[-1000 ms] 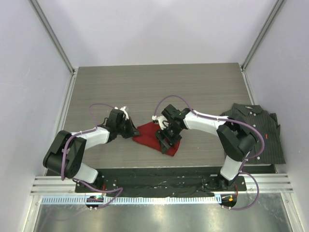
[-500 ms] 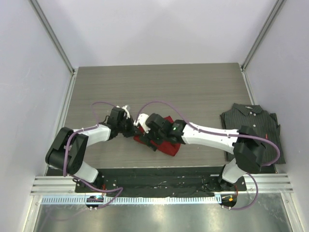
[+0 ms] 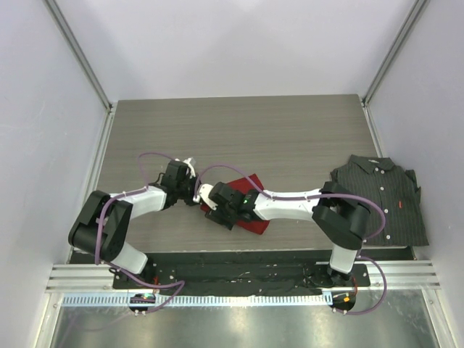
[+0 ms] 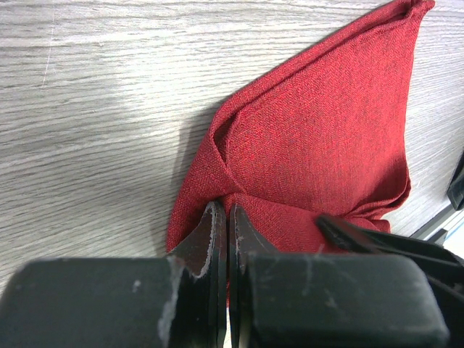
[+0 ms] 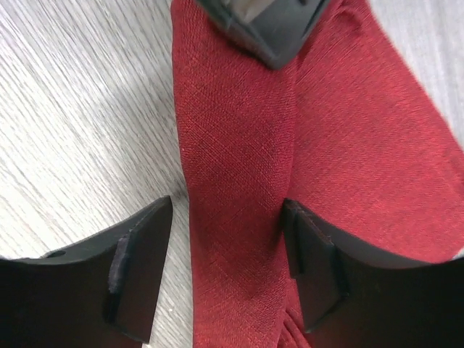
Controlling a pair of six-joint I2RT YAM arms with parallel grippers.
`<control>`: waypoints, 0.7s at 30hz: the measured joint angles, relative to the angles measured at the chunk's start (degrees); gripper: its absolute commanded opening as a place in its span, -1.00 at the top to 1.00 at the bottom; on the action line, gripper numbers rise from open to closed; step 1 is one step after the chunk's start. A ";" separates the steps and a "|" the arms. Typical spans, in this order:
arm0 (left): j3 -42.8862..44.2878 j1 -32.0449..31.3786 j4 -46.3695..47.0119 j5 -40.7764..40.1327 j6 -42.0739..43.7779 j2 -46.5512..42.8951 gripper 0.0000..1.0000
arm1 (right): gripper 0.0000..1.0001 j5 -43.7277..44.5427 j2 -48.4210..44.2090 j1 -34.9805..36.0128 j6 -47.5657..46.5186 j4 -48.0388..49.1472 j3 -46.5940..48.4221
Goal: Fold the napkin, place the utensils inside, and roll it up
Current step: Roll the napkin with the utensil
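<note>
The left arm point(image 3: 141, 204) and right arm point(image 3: 286, 205) share one look: white links, black joints, looping purple cables point(image 3: 154, 156). The left gripper point(image 4: 226, 217) has matte black fingers point(image 4: 203, 243), edges scuffed pale; the right gripper point(image 5: 226, 210) is black too, each finger lined with a dark rubber pad point(image 5: 125, 275)

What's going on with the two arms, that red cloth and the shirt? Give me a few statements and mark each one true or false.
1. The left gripper is shut on the edge of the napkin. True.
2. The right gripper is shut. False: it is open, straddling a fold of the napkin.
3. A shirt lies at the right side of the table. True.
4. The shirt covers the napkin. False: the two lie apart.
5. The napkin is spread flat in one layer. False: it is folded over on itself.
</note>
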 measured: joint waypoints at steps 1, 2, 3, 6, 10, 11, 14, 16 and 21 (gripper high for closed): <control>0.00 0.02 0.00 0.00 0.02 -0.02 1.00 | -0.18 -0.07 0.22 -0.17 -0.04 0.09 -0.15; 0.00 0.02 0.00 0.02 0.02 -0.07 1.00 | -0.08 -0.46 0.42 -0.42 0.20 0.20 -0.35; 0.00 0.02 -0.02 0.00 0.09 -0.13 0.97 | -0.03 -0.94 0.48 -0.83 0.28 0.22 -0.46; -0.22 0.00 -0.48 -0.22 0.63 -0.96 0.65 | 0.16 -4.57 0.50 -2.62 0.81 0.50 -0.68; -1.18 -0.04 -3.28 -2.32 0.98 -4.83 -0.06 | 0.24 -12.31 0.50 -5.46 1.95 1.84 -1.68; -1.42 -0.04 -4.24 -3.04 1.01 -6.49 -0.13 | 0.24 -13.55 0.50 -5.90 2.03 2.03 -1.77; -2.23 -0.04 -7.13 -6.12 0.85 -12.61 -0.29 | 0.25 -19.41 0.50 -7.91 3.21 3.39 -2.34; -3.02 -0.02 -8.20 -8.13 0.85 -16.52 -0.29 | 0.25 -23.43 0.61 -9.29 4.11 4.00 -2.64; -7.37 0.02 -9.29 -12.24 0.83 -26.88 -0.26 | 0.24 -32.50 1.86 -12.02 6.32 5.18 -2.71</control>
